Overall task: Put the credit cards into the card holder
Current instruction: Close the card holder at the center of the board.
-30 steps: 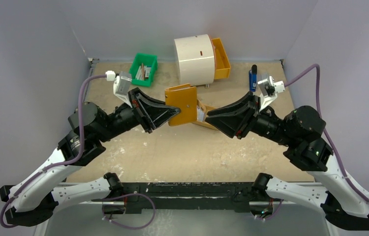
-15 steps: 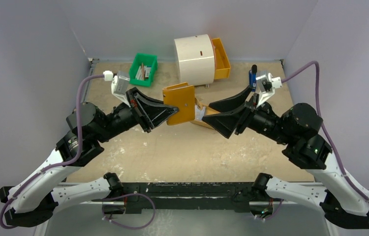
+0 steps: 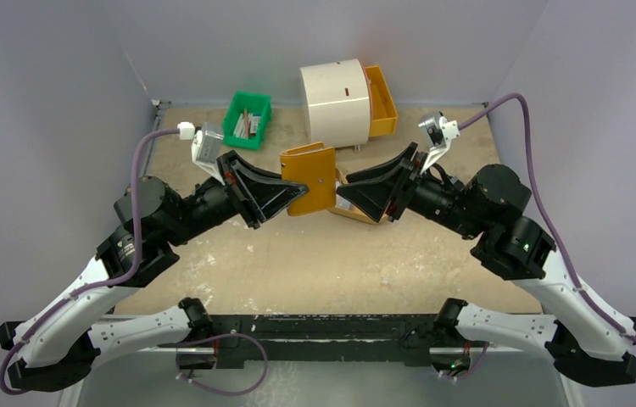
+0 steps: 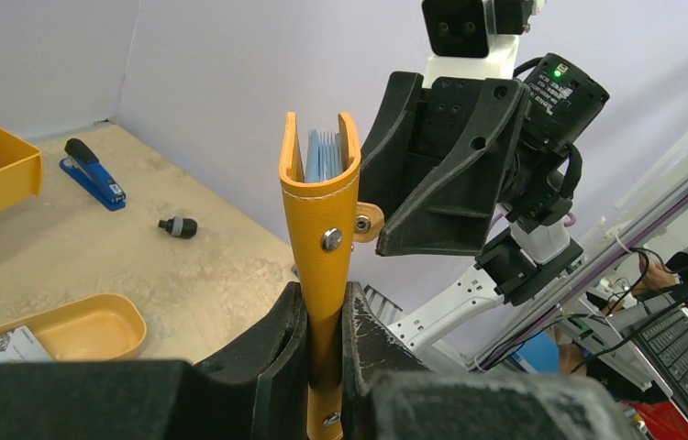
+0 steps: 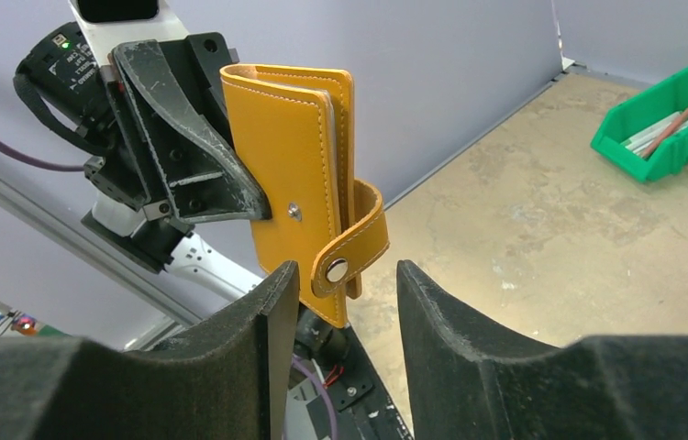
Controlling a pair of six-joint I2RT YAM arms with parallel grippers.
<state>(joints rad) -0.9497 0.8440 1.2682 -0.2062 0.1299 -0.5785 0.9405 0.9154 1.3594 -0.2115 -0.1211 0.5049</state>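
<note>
Left gripper [image 4: 325, 316] clamped the card holder [image 4: 322, 206] upright, off the table [image 3: 298, 254]. Right gripper [image 5: 348, 275] stood open, astride the holder's snap strap [image 5: 363, 240]. One credit card [image 4: 5, 346] lay in the oval tray [image 4: 131, 323].

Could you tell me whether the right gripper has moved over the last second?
Yes. The right gripper shifted left, closer beneath the white drum.
</note>
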